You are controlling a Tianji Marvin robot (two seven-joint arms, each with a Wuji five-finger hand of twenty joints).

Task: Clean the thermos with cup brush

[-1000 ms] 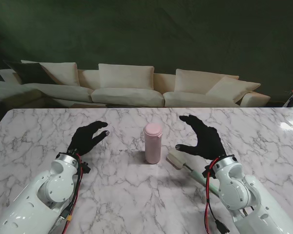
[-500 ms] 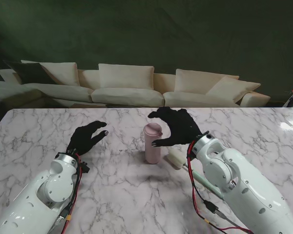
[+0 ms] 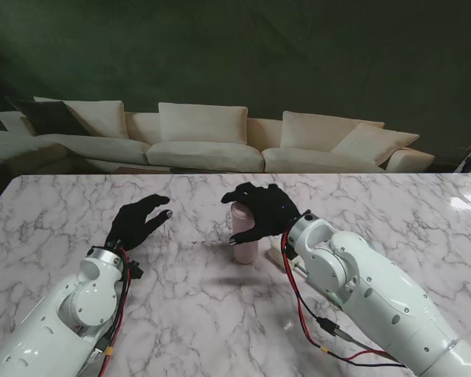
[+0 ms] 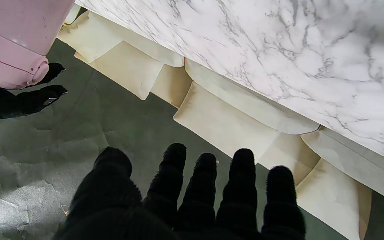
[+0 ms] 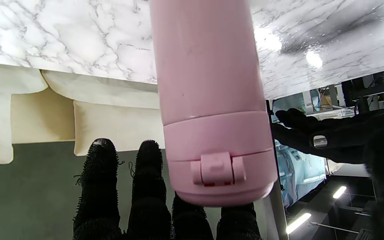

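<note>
Broadly, a white marble table (image 3: 180, 314) with grey veins fills the stand's view, and a cream sofa (image 3: 204, 141) stands beyond its far edge against a dark green wall. Both white arms rise from the near corners. The right arm (image 3: 369, 290) reaches inward across the table, with red and black cables hanging along it. The left arm (image 3: 71, 314) lies on the left side, its forearm low over the marble.

The pink thermos (image 3: 245, 232) stands upright near the middle of the table, its lid closed; the right wrist view shows the hinge clasp on the lid (image 5: 218, 168). The right hand (image 3: 263, 212), in a black glove, curves around the top of the thermos with its fingers spread, the thumb on one side and the four fingers on the other. I cannot tell whether they touch it. The left hand (image 3: 140, 220), also gloved, hovers over the marble well to the left of the thermos, fingers apart and holding nothing.

The cup brush (image 3: 279, 253) lies on the table just right of the thermos, mostly hidden by the right arm.
</note>
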